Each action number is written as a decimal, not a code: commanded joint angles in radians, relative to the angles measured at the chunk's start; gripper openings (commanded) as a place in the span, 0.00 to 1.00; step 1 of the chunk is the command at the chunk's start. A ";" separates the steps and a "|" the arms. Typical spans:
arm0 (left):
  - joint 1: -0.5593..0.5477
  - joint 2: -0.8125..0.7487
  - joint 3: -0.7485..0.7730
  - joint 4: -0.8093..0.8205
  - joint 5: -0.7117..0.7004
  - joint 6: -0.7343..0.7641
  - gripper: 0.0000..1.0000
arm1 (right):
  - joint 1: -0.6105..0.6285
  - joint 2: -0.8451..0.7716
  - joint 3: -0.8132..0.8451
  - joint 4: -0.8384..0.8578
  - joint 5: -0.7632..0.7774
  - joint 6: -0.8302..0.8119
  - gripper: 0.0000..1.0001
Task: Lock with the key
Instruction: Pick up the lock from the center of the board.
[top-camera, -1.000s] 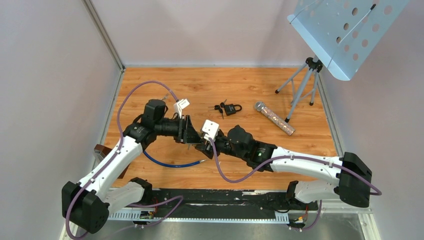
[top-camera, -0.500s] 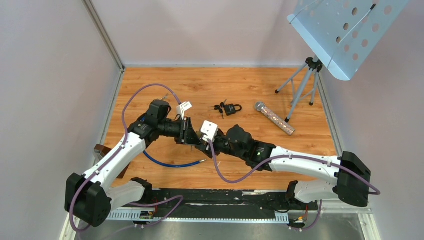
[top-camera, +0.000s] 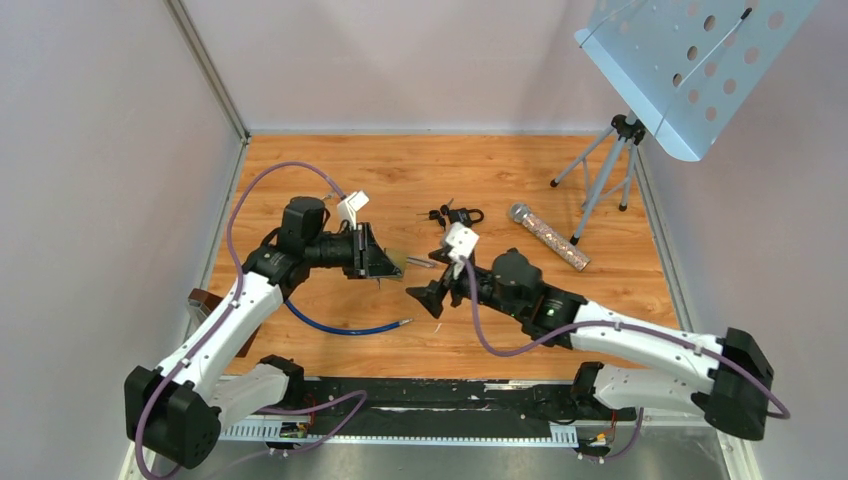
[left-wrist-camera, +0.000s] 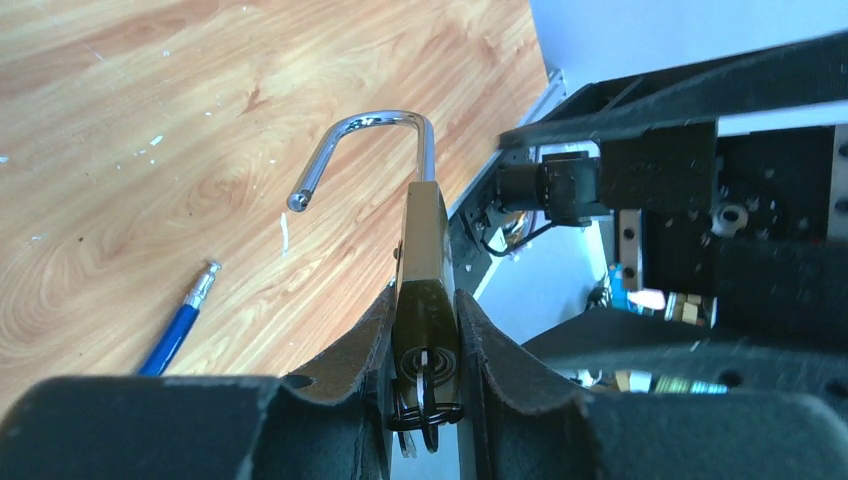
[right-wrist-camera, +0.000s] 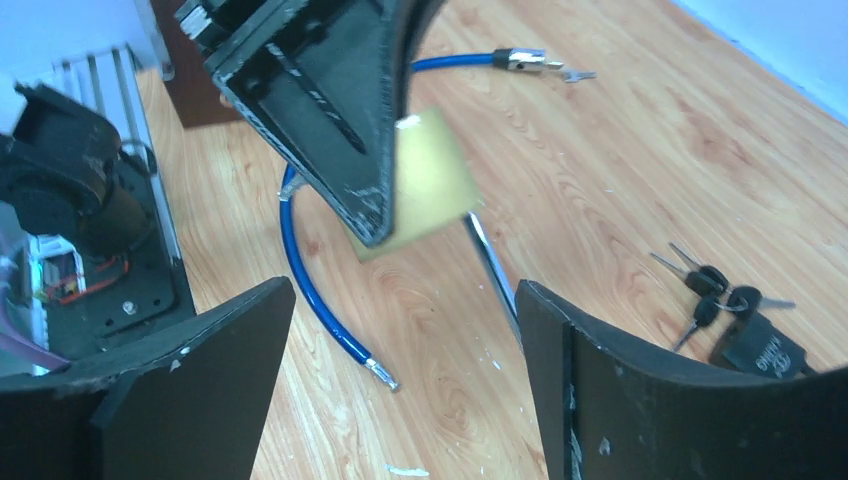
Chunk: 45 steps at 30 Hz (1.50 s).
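Observation:
My left gripper (top-camera: 383, 263) is shut on a brass padlock (left-wrist-camera: 425, 240) and holds it above the floor. The steel shackle (left-wrist-camera: 365, 135) is swung open. A key on a black ring (left-wrist-camera: 428, 385) sits in the keyhole at the lock's base, between the fingers. In the top view the padlock (top-camera: 396, 262) points right, toward my right gripper (top-camera: 432, 297). That gripper is open and empty, a short way from the lock. The right wrist view shows the brass body (right-wrist-camera: 425, 185) and shackle (right-wrist-camera: 492, 262) ahead of the open jaws.
A black padlock (top-camera: 464, 216) with a bunch of keys (right-wrist-camera: 705, 285) lies behind the grippers. A blue cable lock (top-camera: 340, 326) lies on the wooden floor below them. A microphone (top-camera: 548, 236) and a music stand (top-camera: 606, 170) are at the right. A brown block (top-camera: 205, 303) is at the left edge.
My right gripper has drawn back to the right, away from the padlock, and now stands open. My left gripper has closed on the padlock.

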<state>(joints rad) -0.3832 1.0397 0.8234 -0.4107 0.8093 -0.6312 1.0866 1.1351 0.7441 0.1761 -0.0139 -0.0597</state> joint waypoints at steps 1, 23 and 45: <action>0.009 -0.036 0.064 0.100 0.037 -0.034 0.00 | -0.074 -0.172 -0.081 0.078 -0.024 0.184 0.85; 0.008 -0.184 0.110 0.160 0.264 -0.242 0.00 | -0.331 -0.249 -0.142 0.184 -0.528 0.276 0.61; 0.008 -0.211 0.131 0.120 0.198 -0.003 0.00 | -0.330 -0.191 -0.031 0.236 -0.710 0.677 0.00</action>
<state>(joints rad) -0.3782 0.8406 0.9249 -0.3424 1.0195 -0.7578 0.7528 0.9710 0.6632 0.3058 -0.7158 0.3439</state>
